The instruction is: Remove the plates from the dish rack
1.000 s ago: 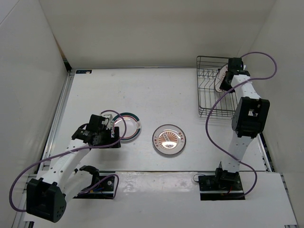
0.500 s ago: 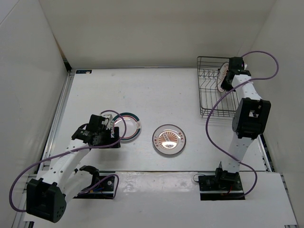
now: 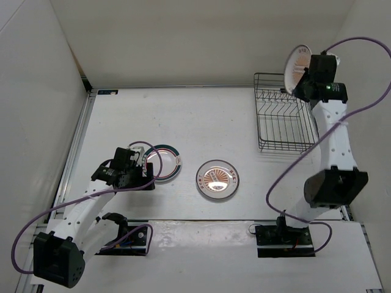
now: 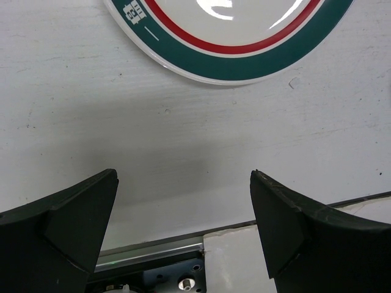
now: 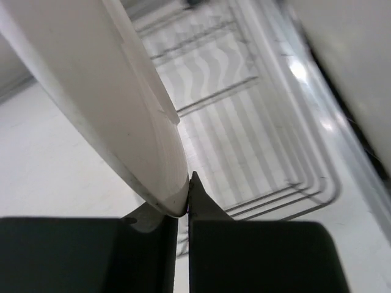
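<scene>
Lifted clear of the dish rack (image 3: pixel 257 113) within the last second is the third plate (image 3: pixel 297 66), which was standing among the prongs and is now held above the rack's far right corner; nothing else is seen to have shifted.

On the left, the left arm (image 3: pixel 91 204) is parked low over the bench (image 3: pixel 214 116). The left jaws are spread wide with nothing between them, only bare bench being seen there, and the teal-ringed plate (image 4: pixel 232 36) lies flat just beyond their tips. Toward the middle, a sunburst plate (image 3: pixel 217 179) lies flat, apart from the ringed one. Further right, no plate is seen left in the rack.

At the far right, the right arm (image 3: pixel 333 134) is stretched up, and the right jaws are closed tight on the rim of the raised plate, which is held on edge. Only a thin bite of rim is taken.

The carry to the bench is judged to be the step in hand. It is best done slowly, since so narrow a pinch could let the plate pivot or slip. The plate should be kept above the rack's wires until past them, brought over bare bench right of the sunburst plate, tipped flat, lowered until it rests, and only then released.
</scene>
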